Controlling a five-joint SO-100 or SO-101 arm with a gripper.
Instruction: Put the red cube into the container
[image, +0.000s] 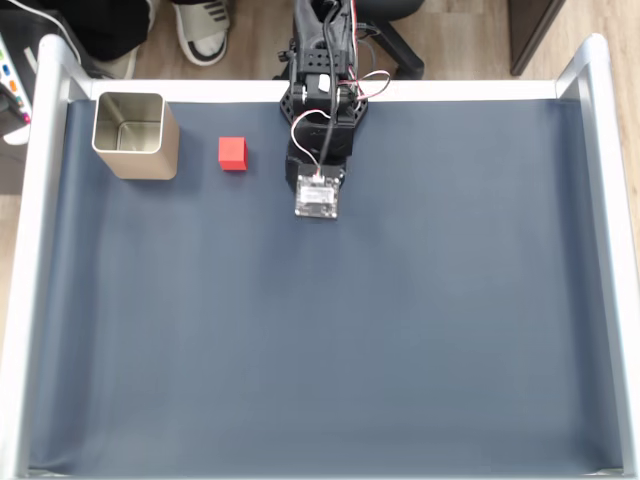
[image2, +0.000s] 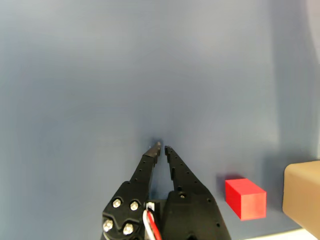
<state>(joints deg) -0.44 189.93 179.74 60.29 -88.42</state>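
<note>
Black hand (image2: 161, 146) lowest in the wrist view, its two fingers nearly pressed together with only a thin slit between the tips, pinching nothing, pointing out over bare blue mat. Off to the right of those fingers in that view, and set back toward the bottom edge: the red cube (image2: 245, 198), resting flat on the counter (image2: 100, 75), apart from the hand. Just beyond it at the right margin, a beige corner of the container (image2: 303, 192), near the cube but not touching.

Seen from above in the fixed view, the same layout mirrored: arm folded near the top rail, red cube (image: 232, 153) to its left, container (image: 135, 134) further left again in the corner, open side up and empty (inner floor visible). Cube between arm and tin, roughly in one line along the top edge of the counter (image: 320, 350).

Likely needed next: a swing toward the cube with fingers spread first. No long axis to worry about, square faces on every side. Nothing between hand and cube. Sandalled foot (image: 204, 28) beyond the rail, clear of the work.
</note>
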